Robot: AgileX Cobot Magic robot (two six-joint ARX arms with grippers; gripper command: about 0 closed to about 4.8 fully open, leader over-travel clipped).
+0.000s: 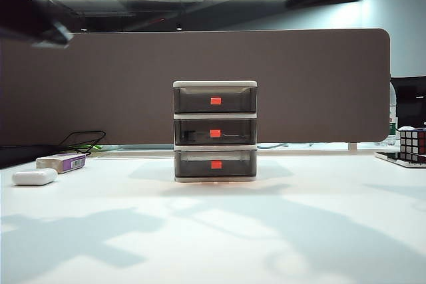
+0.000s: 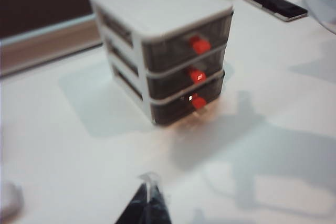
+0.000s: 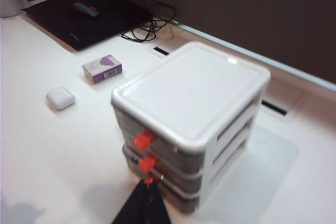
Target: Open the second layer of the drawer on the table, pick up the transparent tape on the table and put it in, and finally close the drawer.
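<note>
Table: wide white top, heavy arm shadows across the near half. Brown partition standing along the far edge.

Drawer at mid-table, upright, white frame, three smoky grey tiers. All three fronts flush with the frame, red-orange handles in one column. Second layer pushed fully in.

Blurred dark arm shapes in the top corners of the exterior view, high above the table; grippers not made out there.

Dark pad with a mouse at the far left corner, a tangle of cable beside it.

Left gripper: fingers almost shut, a small clear or whitish piece between them. Raised over bare table in front of the drawer and to its left, well apart from it.

Right gripper: dark fingers meeting at one tip, nothing gripped. Raised off the drawer's front right corner, handles facing it; no contact seen.

Phone lying flat on the right side of the table, well apart from the drawer.

Purple-and-white box far left, lying flat. White oval case just beside it, nearer the front edge.

Puzzle cube at the far right edge.

Transparent tape: seen dimly through the smoky front of the second layer, black cutter piece toward the left end. Clear roll itself hard to make out.
</note>
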